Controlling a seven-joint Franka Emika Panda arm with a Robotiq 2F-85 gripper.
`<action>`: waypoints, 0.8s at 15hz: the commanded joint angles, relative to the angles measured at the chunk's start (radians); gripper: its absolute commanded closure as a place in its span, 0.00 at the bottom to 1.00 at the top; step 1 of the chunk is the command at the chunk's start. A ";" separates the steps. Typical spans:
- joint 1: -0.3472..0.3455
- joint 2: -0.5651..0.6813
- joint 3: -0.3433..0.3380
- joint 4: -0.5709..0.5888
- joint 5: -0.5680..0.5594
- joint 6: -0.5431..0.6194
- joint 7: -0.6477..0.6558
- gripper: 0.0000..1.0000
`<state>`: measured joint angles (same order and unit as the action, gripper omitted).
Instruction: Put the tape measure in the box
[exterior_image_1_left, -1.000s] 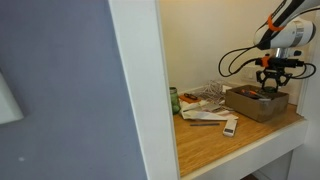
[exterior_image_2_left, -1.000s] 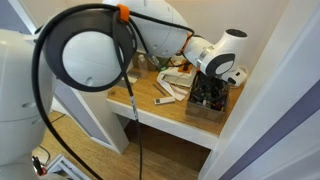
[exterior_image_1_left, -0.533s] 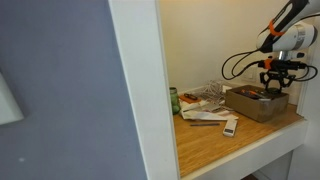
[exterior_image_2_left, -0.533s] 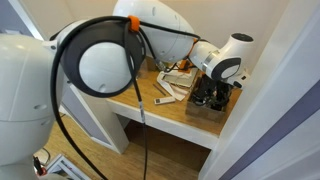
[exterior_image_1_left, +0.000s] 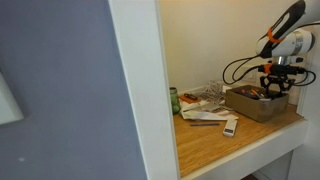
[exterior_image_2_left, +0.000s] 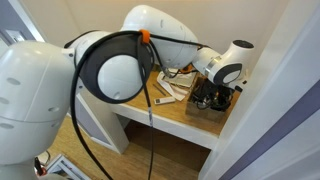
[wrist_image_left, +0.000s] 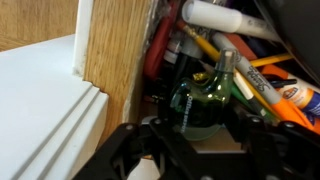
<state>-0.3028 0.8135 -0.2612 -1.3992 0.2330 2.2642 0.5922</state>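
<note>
The tape measure (wrist_image_left: 200, 100), a dark greenish translucent lump, lies inside the brown cardboard box (wrist_image_left: 115, 50) among pens in the wrist view. It is hidden in both exterior views. The box (exterior_image_1_left: 255, 104) stands at the far end of the wooden shelf and also shows in an exterior view (exterior_image_2_left: 204, 108). My gripper (wrist_image_left: 195, 150) is closed on the tape measure. It hovers over the box's opening in both exterior views (exterior_image_1_left: 275, 88) (exterior_image_2_left: 216, 96).
Pens and markers (wrist_image_left: 250, 60) fill the box. A green can (exterior_image_1_left: 174, 100), loose papers (exterior_image_1_left: 205, 98) and a flat white remote-like bar (exterior_image_1_left: 230, 126) lie on the wooden shelf (exterior_image_1_left: 215, 140). A white frame stands close to the box.
My gripper has moved down a little towards the box, and the arm has lowered and shifted. The box has not moved.
</note>
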 joint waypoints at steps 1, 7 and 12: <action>-0.023 0.016 0.025 0.052 0.026 -0.025 -0.021 0.39; -0.006 -0.062 0.044 0.015 0.014 -0.043 -0.077 0.00; 0.023 -0.141 0.051 -0.031 -0.016 -0.131 -0.161 0.00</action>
<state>-0.2905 0.7445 -0.2252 -1.3736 0.2319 2.1953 0.4953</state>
